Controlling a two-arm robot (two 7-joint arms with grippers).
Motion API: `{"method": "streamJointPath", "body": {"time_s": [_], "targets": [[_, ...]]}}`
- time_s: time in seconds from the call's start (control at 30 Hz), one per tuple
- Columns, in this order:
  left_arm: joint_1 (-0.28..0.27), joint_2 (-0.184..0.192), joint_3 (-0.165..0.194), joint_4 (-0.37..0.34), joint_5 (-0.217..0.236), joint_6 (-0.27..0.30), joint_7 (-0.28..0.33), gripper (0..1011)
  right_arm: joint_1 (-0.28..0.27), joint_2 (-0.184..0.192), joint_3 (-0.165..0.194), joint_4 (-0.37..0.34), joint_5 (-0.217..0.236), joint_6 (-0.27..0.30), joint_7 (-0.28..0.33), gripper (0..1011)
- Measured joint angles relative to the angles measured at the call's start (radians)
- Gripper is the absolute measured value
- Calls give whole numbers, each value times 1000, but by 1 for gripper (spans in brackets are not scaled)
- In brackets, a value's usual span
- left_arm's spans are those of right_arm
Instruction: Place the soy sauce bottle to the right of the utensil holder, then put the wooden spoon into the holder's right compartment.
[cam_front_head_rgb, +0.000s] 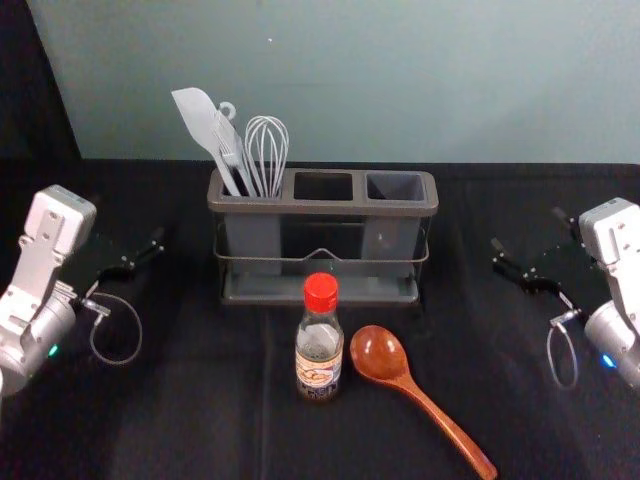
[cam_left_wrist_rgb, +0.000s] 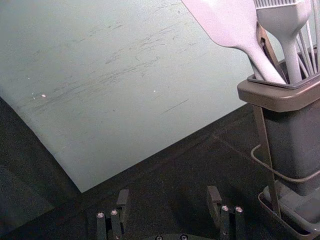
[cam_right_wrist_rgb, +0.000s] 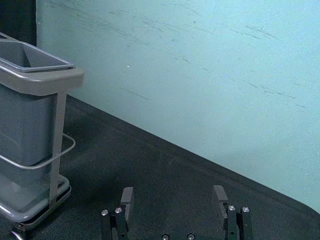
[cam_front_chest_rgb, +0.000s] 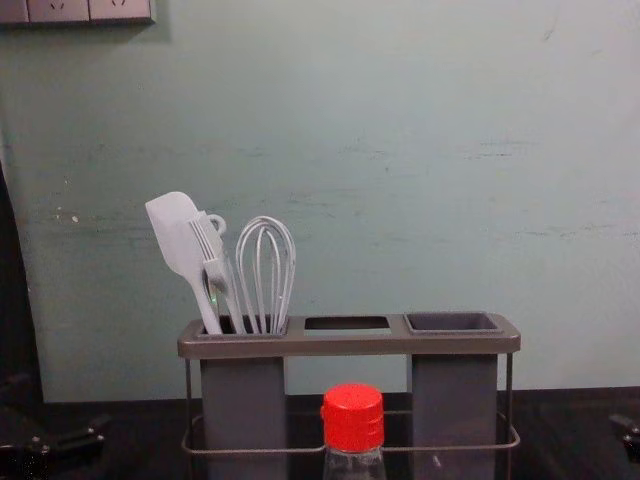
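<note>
Jaws spread, left gripper (cam_left_wrist_rgb: 168, 194) and right gripper (cam_right_wrist_rgb: 172, 194) are poised at opposite frame edges; the bottle (cam_front_head_rgb: 319, 345), lower centre, must first be grasped and set right of the holder (cam_front_head_rgb: 322, 208).

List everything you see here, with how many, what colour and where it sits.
Soy sauce bottle: one, red cap, before the holder
Wooden spoon: one, reddish brown, right of the bottle
Utensil holder: one, grey-brown, centre
Spatula: one, whitish, left compartment
Brush: one, whitish, left compartment
Whisk: one, whitish, left compartment
Table: one, black, underneath
Wall: one, grey-green, behind
Socket panels: three, pale, wall's upper left
Left hand: one, black, left of holder
Right hand: one, black, right of holder
</note>
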Motion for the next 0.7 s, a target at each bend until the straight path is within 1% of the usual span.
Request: {"method": "streamJointPath", "body": {"time_s": [0.7], "targets": [[0,0,0,0,0,0,0,1000,0,0,0,0,0,0,0,1003]]}}
